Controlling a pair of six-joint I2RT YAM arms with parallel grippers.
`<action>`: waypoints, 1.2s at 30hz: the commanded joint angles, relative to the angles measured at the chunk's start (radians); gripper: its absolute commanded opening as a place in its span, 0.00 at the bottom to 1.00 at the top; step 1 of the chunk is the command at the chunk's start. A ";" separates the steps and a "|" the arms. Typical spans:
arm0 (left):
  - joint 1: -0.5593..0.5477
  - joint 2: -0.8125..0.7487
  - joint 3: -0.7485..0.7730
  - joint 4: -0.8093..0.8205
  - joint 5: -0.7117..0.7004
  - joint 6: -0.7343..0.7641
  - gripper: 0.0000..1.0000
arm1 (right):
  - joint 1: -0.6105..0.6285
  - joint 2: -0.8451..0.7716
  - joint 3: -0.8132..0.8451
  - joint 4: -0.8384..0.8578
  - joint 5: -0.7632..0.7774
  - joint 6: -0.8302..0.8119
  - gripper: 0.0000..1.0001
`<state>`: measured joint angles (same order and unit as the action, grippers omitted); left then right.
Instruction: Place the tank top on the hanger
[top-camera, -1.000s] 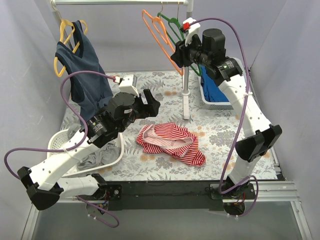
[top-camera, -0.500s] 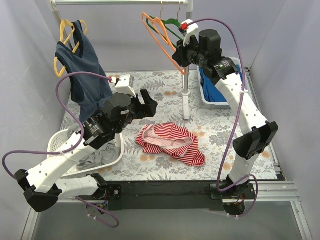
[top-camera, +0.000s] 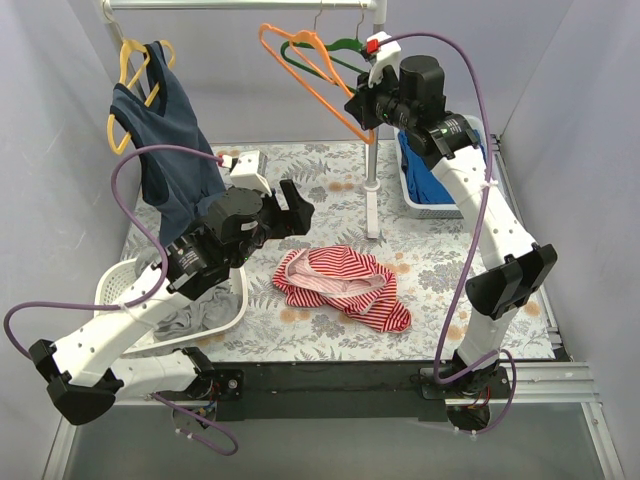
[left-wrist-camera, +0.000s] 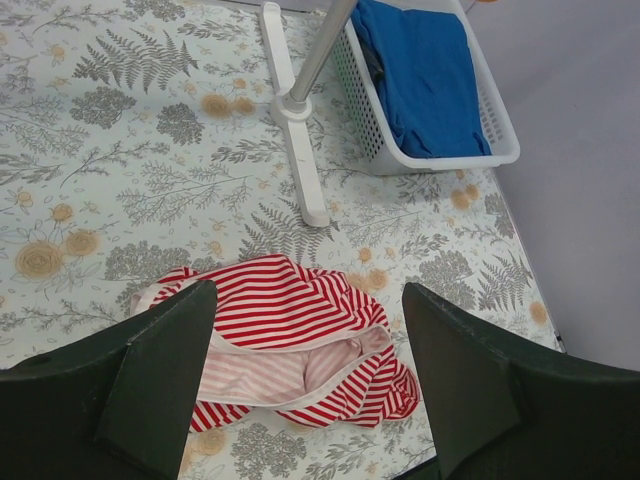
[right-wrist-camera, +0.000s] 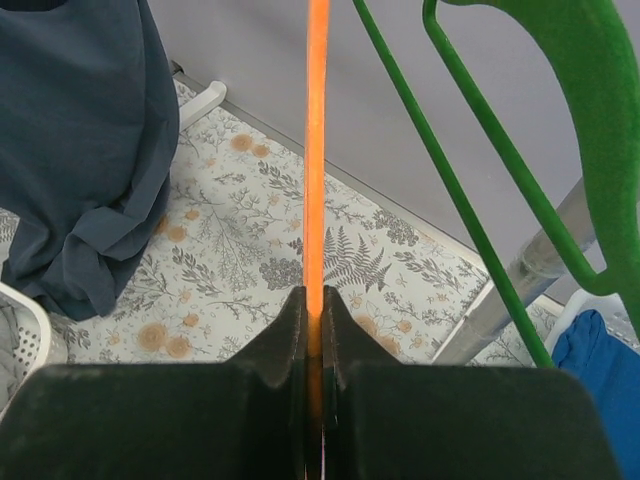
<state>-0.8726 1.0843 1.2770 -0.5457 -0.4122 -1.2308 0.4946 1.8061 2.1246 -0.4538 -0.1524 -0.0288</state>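
Right gripper (top-camera: 358, 108): top view, upper centre, clamped on hanger (top-camera: 312, 62).
Left gripper (top-camera: 296, 208): jaws wide, left of centre; tank top (top-camera: 345, 285) crumpled on table (top-camera: 440, 270), centre.
Left wrist: tank top lower centre of frame.
Right wrist: hanger bar pinched, centre.

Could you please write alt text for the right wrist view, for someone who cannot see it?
The right gripper is shut on the orange hanger; a green hanger at picture right, a navy tank top at picture left.

Striped tank top (top-camera: 340, 285) on floral table (top-camera: 440, 265)
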 joint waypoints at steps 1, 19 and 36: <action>0.006 -0.030 -0.019 -0.011 -0.028 0.001 0.75 | 0.012 -0.074 0.046 0.107 0.008 0.010 0.01; 0.024 -0.021 -0.088 -0.039 -0.037 -0.047 0.76 | 0.076 -0.347 -0.360 0.156 -0.010 0.082 0.01; 0.026 0.077 -0.367 0.029 0.016 -0.164 0.58 | 0.116 -0.994 -1.032 -0.109 0.010 0.265 0.01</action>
<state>-0.8524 1.0992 0.9092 -0.5743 -0.4057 -1.3796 0.6098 0.9005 1.1309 -0.4965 -0.1509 0.2108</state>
